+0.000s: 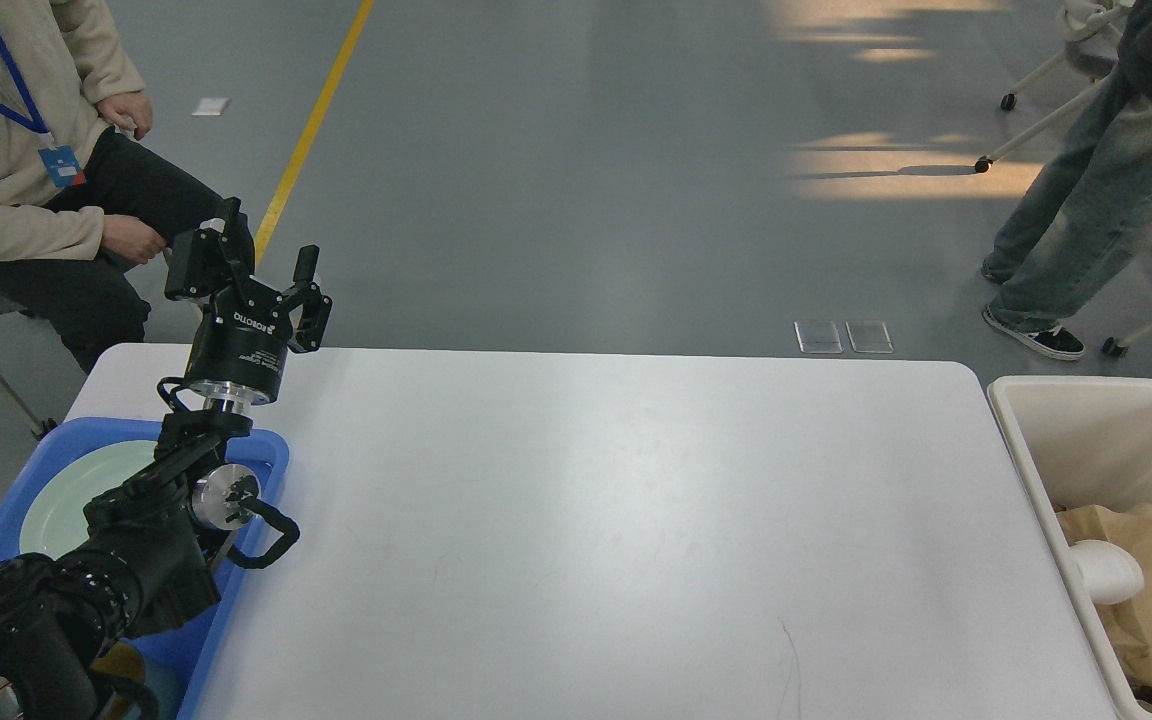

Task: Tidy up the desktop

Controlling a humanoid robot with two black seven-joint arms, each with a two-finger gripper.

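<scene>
Desktop spans mid-frame, nothing on it. Left gripper raised over its far-left corner, jaws apart, holding nothing. Right gripper mostly unseen. Retract right arm without clipping cream bin.

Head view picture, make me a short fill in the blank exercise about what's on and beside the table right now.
1. The pale green plate lies in the ____ tray.
2. The left gripper has its fingers ____ and holds nothing.
3. The white cup and brown paper bag lie in the cream ____, right of the desktop.

Missing words: blue; open; bin
</scene>
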